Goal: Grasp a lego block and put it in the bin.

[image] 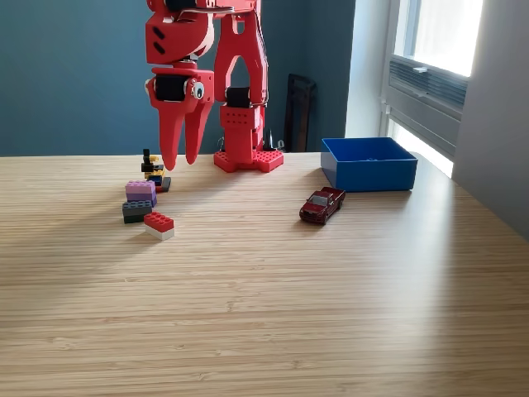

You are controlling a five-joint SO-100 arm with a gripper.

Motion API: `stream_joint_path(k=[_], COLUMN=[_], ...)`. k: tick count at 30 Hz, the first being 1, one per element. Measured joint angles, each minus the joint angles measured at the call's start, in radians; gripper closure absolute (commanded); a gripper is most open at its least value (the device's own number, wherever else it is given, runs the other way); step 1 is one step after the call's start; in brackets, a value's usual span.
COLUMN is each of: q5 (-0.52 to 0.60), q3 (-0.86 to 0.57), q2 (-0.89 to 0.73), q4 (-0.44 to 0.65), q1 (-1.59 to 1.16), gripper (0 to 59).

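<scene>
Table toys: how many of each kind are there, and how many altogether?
Lego pieces: at least 8, among them a red block, a grey block, a purple block and a small dark figure
Toy car: 1
Blue bin: 1
Total: at least 10

Blue bin (369, 164) on wooden table (264, 298), landmark. Toy car (321, 204) near its front-left corner. Lego pile (145, 201) well left of bin. Red gripper (183, 159) hangs above pile, jaws slightly parted, empty. Window (438, 41) behind bin.
</scene>
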Motion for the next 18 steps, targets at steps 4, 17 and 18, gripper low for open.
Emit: stream_joint_path(k=[4,17,18], q5=[0.025,0.034,0.034], q3=[-0.058,-0.176,-0.184], q2=[-0.123,-0.316,-0.324], q4=[0.000,0.000,0.000], q1=[0.032,0.083,0.084], gripper=[37.2,37.3,37.3])
